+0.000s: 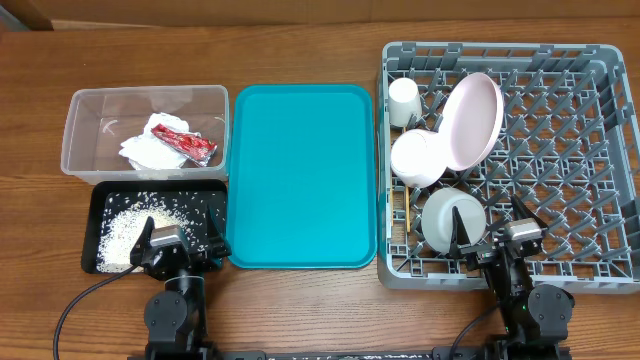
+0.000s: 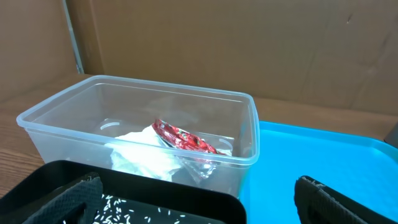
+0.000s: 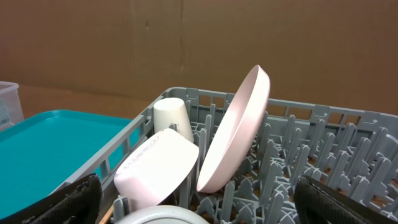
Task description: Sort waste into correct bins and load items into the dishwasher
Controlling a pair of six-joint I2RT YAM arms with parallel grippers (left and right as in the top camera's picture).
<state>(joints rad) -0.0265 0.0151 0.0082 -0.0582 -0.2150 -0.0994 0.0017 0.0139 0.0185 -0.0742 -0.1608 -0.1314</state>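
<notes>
The clear bin (image 1: 100, 105) holds a red wrapper (image 1: 185, 143) and a white tissue (image 1: 150, 152). Rice (image 1: 130, 225) lies in the black bin (image 1: 92, 230). The grey dishwasher rack (image 1: 580, 150) carries a pink plate (image 1: 475, 118) on edge, a white bowl (image 1: 420, 158), a small cup (image 1: 404, 100), a pale bowl (image 1: 450, 218) and a chopstick (image 1: 407, 210). My left gripper (image 1: 180, 243) stands open over the black bin's near edge with nothing between its fingers. My right gripper (image 1: 495, 238) is open too, at the rack's front by the pale bowl.
A teal tray (image 1: 302, 175) lies between the bins and the rack. Seen from the left wrist, the clear bin (image 2: 62, 134) stands behind the black bin (image 2: 155, 186). Wood table runs along the near edge, and a cardboard wall stands behind.
</notes>
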